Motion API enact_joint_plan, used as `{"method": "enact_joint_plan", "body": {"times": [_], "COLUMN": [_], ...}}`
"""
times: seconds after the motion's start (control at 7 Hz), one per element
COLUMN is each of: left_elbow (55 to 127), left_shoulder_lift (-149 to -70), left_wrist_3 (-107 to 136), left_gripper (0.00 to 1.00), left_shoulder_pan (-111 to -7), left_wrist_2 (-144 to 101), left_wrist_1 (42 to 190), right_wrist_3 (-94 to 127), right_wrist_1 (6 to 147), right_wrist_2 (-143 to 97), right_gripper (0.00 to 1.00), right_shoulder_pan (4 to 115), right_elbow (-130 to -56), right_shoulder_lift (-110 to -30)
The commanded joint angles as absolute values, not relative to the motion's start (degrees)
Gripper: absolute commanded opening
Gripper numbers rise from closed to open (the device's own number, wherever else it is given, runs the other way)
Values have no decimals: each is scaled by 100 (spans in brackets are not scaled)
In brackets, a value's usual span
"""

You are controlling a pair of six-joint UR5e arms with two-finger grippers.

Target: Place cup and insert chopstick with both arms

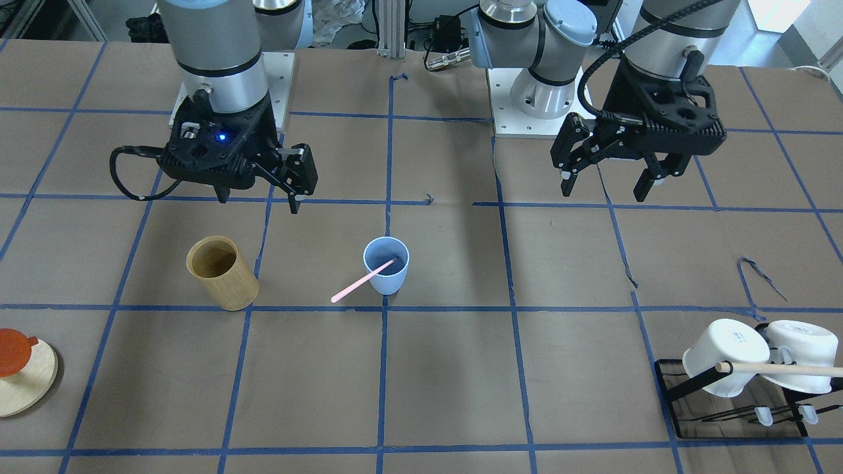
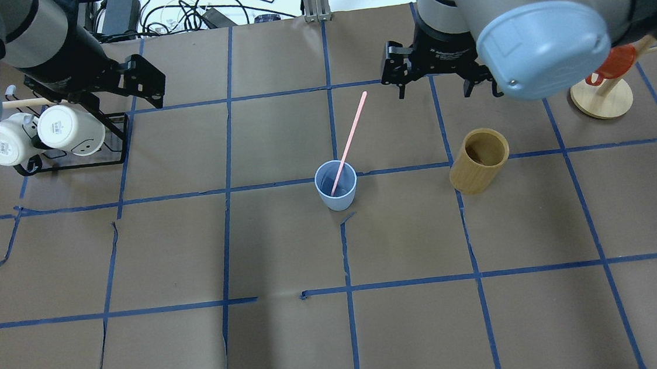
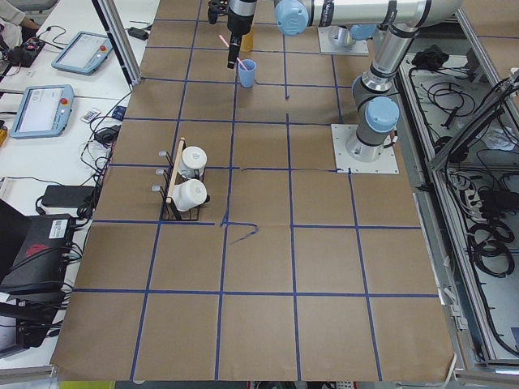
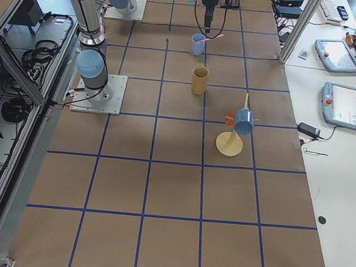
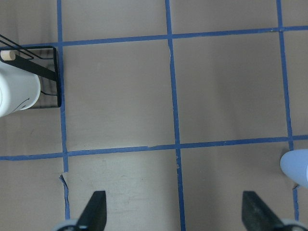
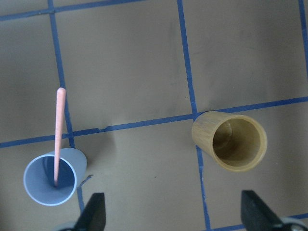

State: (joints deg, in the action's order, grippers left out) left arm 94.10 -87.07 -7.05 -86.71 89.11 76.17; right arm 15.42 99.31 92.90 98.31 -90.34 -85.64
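Note:
The light blue cup (image 1: pixel 386 266) stands upright near the middle of the table, also in the overhead view (image 2: pixel 335 185) and the right wrist view (image 6: pixel 50 180). One pale pink chopstick (image 1: pixel 362 282) (image 2: pixel 350 139) leans inside it, its top tilted away from the robot. My right gripper (image 1: pixel 260 196) is open and empty, raised above the table between the cup and the bamboo cylinder. My left gripper (image 1: pixel 604 191) is open and empty, well off to the cup's side (image 5: pixel 175 214). The cup's edge shows at the right of the left wrist view (image 5: pixel 297 166).
A tan bamboo cylinder (image 1: pixel 222 273) stands upright beside the cup on the right arm's side (image 2: pixel 479 161). A black rack (image 1: pixel 685 382) with two white mugs (image 1: pixel 724 355) and a wooden rod sits on the left arm's side. A round wooden stand (image 1: pixel 29 388) holds an orange cup.

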Motion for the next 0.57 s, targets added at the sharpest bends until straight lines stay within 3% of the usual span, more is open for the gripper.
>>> {"method": "enact_joint_plan", "body": {"times": [0.0, 0.43], "left_elbow": [9404, 9413], "left_shoulder_lift": [-8614, -8596], "left_wrist_3": [-712, -712], "left_gripper": [100, 100], "left_shoulder_pan": [-8692, -8692], "left_wrist_2": [8912, 8921], "left_wrist_1": [7742, 7770], "right_wrist_3": [827, 215], "right_wrist_1": [9154, 8956], "right_wrist_2": [9150, 8885], "right_gripper": [100, 100], "right_shoulder_pan": [9274, 9255], "right_elbow": [-9044, -9061], "right_shoulder_lift": [-8953, -9122]}}
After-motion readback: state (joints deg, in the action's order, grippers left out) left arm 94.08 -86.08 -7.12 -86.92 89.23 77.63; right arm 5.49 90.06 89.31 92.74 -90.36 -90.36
